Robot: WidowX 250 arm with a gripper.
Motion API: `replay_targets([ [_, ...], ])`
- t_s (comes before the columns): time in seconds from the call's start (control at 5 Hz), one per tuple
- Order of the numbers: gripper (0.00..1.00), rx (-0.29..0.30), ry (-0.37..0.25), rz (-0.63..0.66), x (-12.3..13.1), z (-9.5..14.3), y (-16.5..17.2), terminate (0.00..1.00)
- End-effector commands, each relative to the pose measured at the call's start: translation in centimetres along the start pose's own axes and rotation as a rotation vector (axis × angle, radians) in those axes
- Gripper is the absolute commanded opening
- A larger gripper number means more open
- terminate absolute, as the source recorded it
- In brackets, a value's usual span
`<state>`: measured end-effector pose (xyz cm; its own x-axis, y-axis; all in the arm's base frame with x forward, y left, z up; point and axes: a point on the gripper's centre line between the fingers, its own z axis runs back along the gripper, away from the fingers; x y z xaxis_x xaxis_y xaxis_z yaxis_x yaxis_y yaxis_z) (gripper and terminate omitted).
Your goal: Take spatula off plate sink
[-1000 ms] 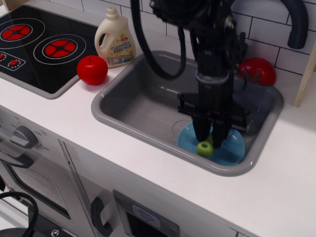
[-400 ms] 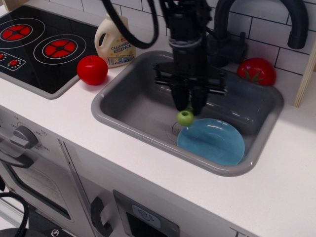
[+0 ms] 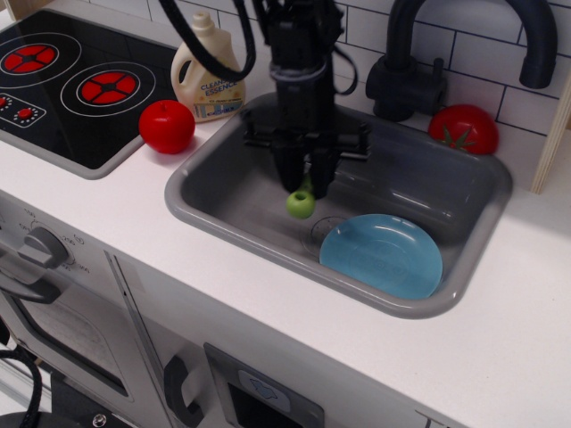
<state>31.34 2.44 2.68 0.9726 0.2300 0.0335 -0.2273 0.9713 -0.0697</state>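
Gripper (image 3: 305, 185) points straight down over the L half of the grey sink (image 3: 203, 201), fingers pinched together on the green spatula (image 3: 301, 205). Only the spatula's round green end shows below the tips; the rest is hidden betw. the fingers. It sits just L of the blue plate (image 3: 381, 256), clear of it, w/ the drain ring (image 3: 323, 230) betw. them. Can't tell if it touches the sink floor.

Around it:
- "Cleanser Essence" bottle (image 3: 208, 71) stands on the counter (image 3: 107, 205) just behind the sink's back-L corner, close to the arm.
- 1 red toy fruit (image 3: 167, 126) is on the counter betw. hob (image 3: 62, 85) and sink.
- Black faucet (image 3: 464, 40) arches over the back rim, R of the arm.
- 1 tomato (image 3: 464, 127) lies at the back-R corner.
- Black cable (image 3: 210, 45) loops in front of the bottle.
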Motion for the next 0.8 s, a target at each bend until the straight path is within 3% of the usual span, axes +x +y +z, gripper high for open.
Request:
replay_targets([
  [0.0, 0.0, 0.025, -0.011, 0.037, -0.4, -0.4, 1.2, 0.0],
  [0.2, 0.0, 0.047, 0.004, 0.033, -1.1, -1.1, 2.1, 0.0],
  [0.4, 1.0, 0.06, 0.002, 0.027, -1.2, -1.5, 2.2, 0.0],
  [0.6, 1.0, 0.073, -0.003, 0.046, -0.7, -1.1, 2.0, 0.0],
])
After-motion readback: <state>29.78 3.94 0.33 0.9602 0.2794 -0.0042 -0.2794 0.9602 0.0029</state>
